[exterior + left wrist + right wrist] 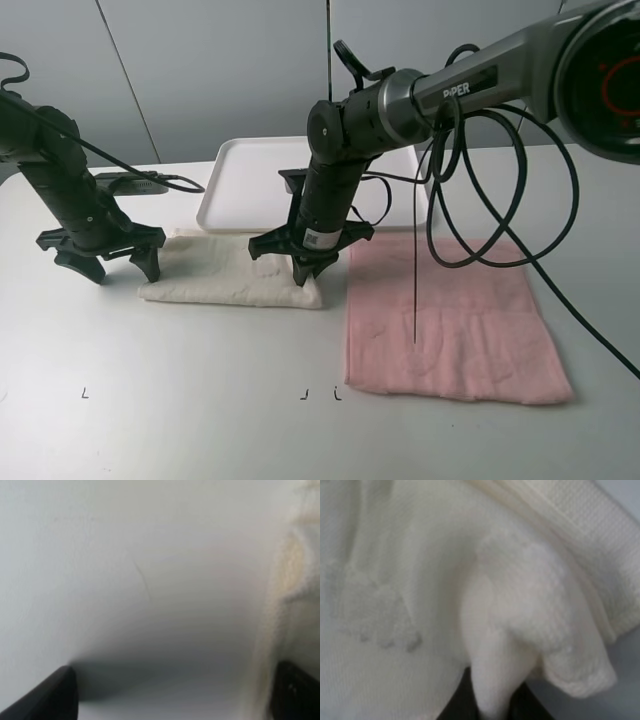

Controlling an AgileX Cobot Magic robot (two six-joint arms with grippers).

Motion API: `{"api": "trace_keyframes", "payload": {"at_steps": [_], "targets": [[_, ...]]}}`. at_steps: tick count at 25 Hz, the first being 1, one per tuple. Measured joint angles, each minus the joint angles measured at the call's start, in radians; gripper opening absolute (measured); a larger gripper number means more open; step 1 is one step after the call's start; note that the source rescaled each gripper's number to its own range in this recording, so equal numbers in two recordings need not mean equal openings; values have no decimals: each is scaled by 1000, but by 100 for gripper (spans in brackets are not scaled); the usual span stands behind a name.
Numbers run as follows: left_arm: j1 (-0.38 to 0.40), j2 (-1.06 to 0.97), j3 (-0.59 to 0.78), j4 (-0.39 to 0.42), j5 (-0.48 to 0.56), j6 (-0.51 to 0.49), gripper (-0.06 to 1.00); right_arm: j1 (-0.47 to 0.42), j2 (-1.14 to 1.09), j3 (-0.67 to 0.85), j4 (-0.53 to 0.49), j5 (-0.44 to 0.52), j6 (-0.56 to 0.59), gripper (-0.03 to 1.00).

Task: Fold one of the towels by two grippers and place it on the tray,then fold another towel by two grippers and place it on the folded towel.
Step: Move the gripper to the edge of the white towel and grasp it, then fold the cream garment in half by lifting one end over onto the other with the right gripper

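The cream towel (225,272) lies as a long strip on the table, just in front of the white tray (240,170). My right gripper (305,272) stands on its right end; in the right wrist view the gripper (492,707) is shut on a pinched ridge of the cream towel (520,595). At the towel's left end my left gripper (118,265) is open. In the left wrist view that gripper (175,700) straddles the towel's edge (287,580), one fingertip over bare table, the other by the cloth. The pink towel (450,320) lies flat to the right.
The tray holds nothing and sits at the back centre. Loose black cables (500,180) hang from the right arm over the pink towel. Small black marks (305,395) dot the white table near its front.
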Motion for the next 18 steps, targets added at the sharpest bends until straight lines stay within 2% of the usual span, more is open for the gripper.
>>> {"api": "trace_keyframes", "payload": {"at_steps": [12,18], "targets": [[-2,0,0,0,0,-2,99,0,-74,0,11,26,-45,4],[-2,0,0,0,0,-2,99,0,-106,0,124,57,-129,4]]}}
